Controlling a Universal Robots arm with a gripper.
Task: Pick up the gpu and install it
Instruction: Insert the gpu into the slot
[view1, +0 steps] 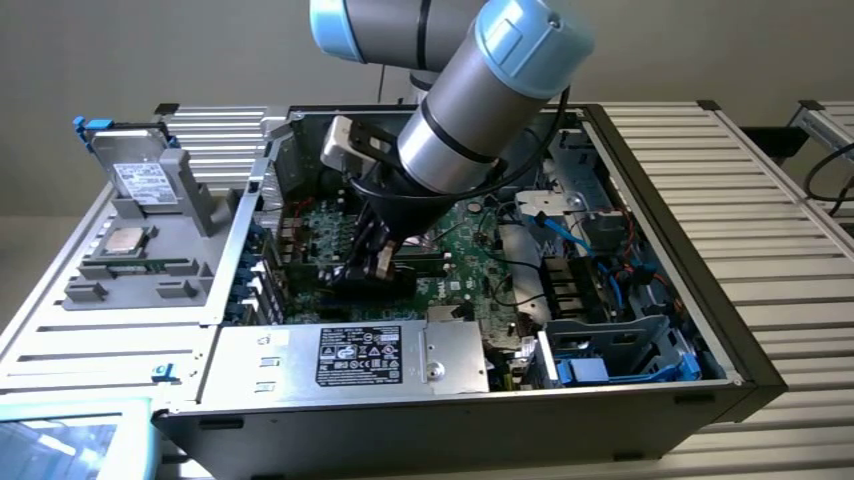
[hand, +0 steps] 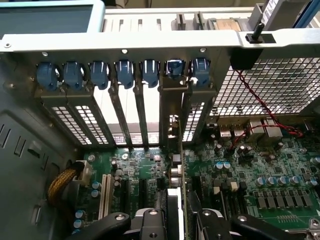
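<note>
- The tool (hand: 176, 222) is clamped on the gpu (hand: 173, 197), held edge-on, upright.
- Below it lies the motherboard (hand: 260, 170), inside the open computer case (view1: 441, 410).
- The gpu's metal bracket (hand: 169, 107) stands at the case's rear wall, under the blue latches (hand: 125, 72).

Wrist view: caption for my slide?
Jaws grip the gpu edge-on over the motherboard, facing the case's rear slots.

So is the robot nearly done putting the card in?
Almost. Done: the card is picked up and inside the computer case. In hand: the tool grips it upright, metal end at the back slots. Left: letting go; whether it's pushed fully into the green board I can't tell.
</note>
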